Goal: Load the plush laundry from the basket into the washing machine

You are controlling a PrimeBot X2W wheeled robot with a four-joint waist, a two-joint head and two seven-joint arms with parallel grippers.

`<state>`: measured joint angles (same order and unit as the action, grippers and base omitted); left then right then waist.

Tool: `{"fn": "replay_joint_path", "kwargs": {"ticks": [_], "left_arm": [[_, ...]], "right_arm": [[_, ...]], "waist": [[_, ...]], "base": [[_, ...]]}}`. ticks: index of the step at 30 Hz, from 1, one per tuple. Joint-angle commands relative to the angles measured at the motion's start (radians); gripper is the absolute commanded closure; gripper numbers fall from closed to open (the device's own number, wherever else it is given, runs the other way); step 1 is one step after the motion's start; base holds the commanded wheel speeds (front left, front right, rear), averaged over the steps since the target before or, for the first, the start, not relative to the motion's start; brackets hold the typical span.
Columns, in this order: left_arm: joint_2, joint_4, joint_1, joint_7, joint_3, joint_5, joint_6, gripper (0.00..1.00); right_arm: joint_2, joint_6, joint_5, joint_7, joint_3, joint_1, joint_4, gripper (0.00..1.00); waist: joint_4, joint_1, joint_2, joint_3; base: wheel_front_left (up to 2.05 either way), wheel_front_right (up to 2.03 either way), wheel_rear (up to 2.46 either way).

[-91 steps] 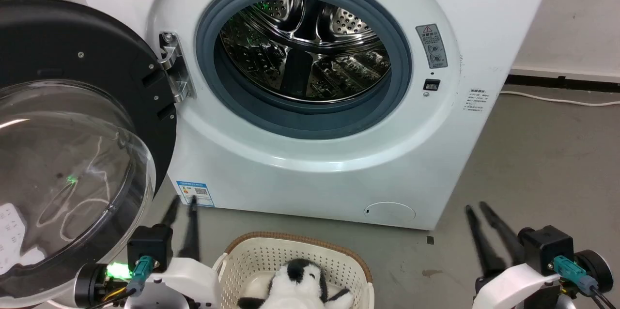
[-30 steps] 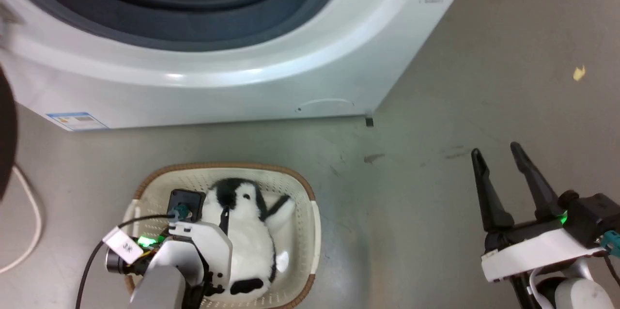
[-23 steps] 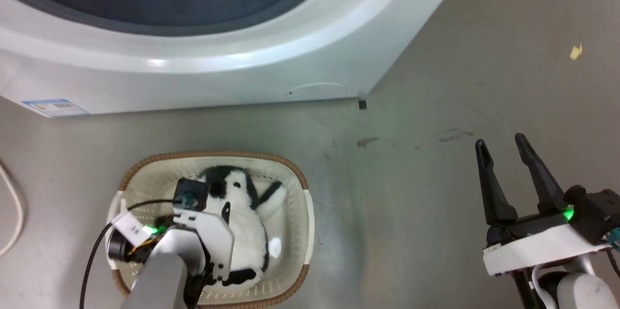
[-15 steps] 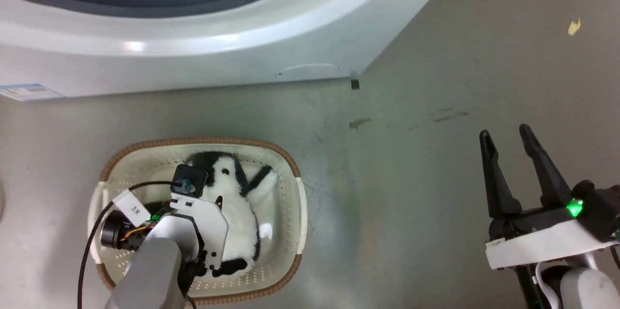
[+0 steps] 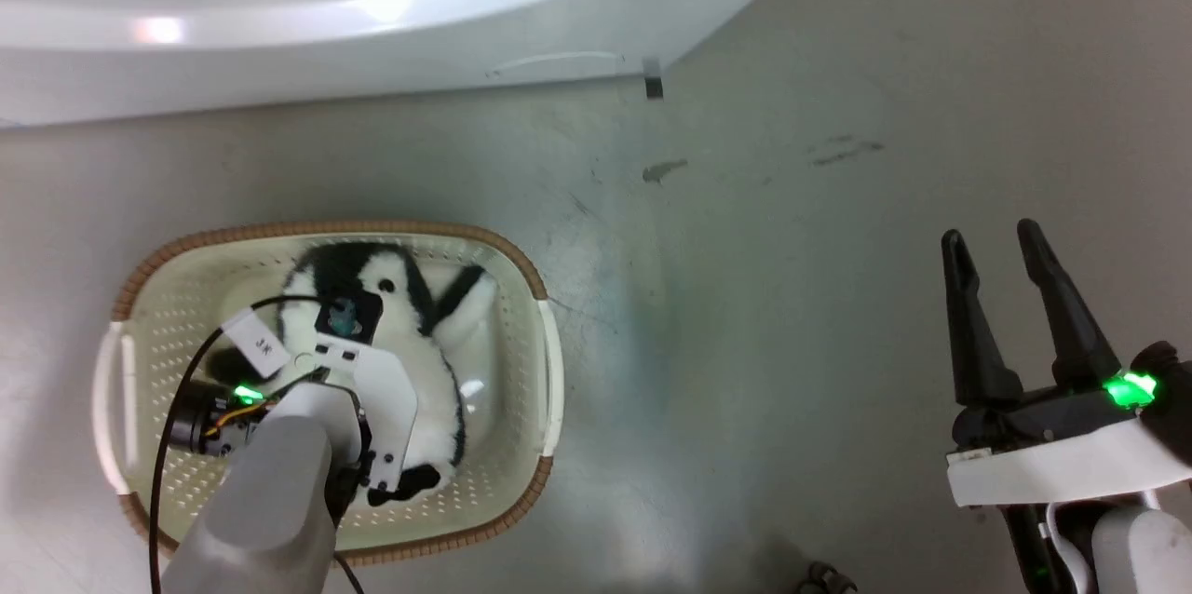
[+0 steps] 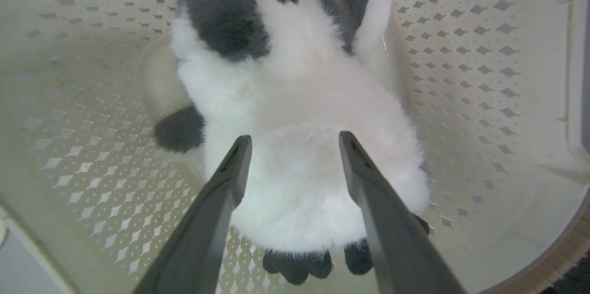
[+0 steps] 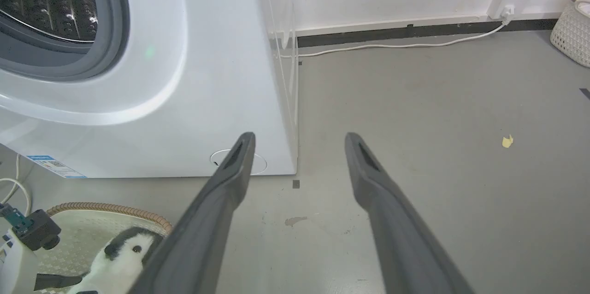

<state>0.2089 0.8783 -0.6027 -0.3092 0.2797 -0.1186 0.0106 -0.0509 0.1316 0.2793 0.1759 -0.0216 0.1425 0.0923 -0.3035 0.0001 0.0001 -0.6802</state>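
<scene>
1. Black-and-white plush penguin (image 6: 295, 77) lies belly-up in the perforated basket (image 6: 484, 77), so you reach from above.
2. Your left gripper (image 6: 292, 139) hangs fingers apart over the belly, set to pinch it.
3. Your right gripper (image 5: 992, 240) is spread, empty, parked over floor (image 5: 792, 296) clear of the washing machine (image 7: 207, 77).

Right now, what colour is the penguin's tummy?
White and fluffy. On the penguin it shows best in the left wrist view.
</scene>
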Motion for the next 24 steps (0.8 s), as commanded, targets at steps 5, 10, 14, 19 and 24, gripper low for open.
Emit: {"fn": "replay_joint_path", "kwargs": {"ticks": [5,10,14,19,24], "left_arm": [[0.017,0.066,-0.070,-0.028,0.034,-0.002,-0.021,0.00],[0.026,0.118,-0.115,-0.047,0.058,-0.008,-0.037,0.00],[0.032,0.159,-0.147,-0.050,0.072,-0.019,-0.050,0.00],[0.043,0.206,-0.170,-0.022,0.073,-0.051,-0.056,1.00],[0.064,0.246,-0.177,0.037,0.064,-0.092,-0.065,1.00]], "right_arm": [[0.001,-0.001,0.027,0.019,-0.006,0.030,0.016,0.00],[0.001,-0.001,0.045,0.029,-0.007,0.038,0.027,0.00],[0.001,-0.001,0.057,0.037,-0.007,0.046,0.032,0.00],[0.001,-0.001,0.074,0.048,0.000,0.068,0.029,0.00],[0.001,-0.001,0.093,0.058,0.013,0.105,0.023,0.00]], "waist": [[-0.020,-0.0001,-0.0001,-0.060],[-0.034,-0.0001,-0.0001,-0.106],[-0.047,-0.0001,-0.0001,-0.140],[-0.070,-0.0001,-0.0001,-0.171],[-0.106,-0.0001,-0.0001,-0.173]], "base": [[0.00,0.00,0.00],[0.00,0.00,0.00],[0.00,0.00,0.00],[0.00,0.00,0.00],[0.00,0.00,0.00]]}}
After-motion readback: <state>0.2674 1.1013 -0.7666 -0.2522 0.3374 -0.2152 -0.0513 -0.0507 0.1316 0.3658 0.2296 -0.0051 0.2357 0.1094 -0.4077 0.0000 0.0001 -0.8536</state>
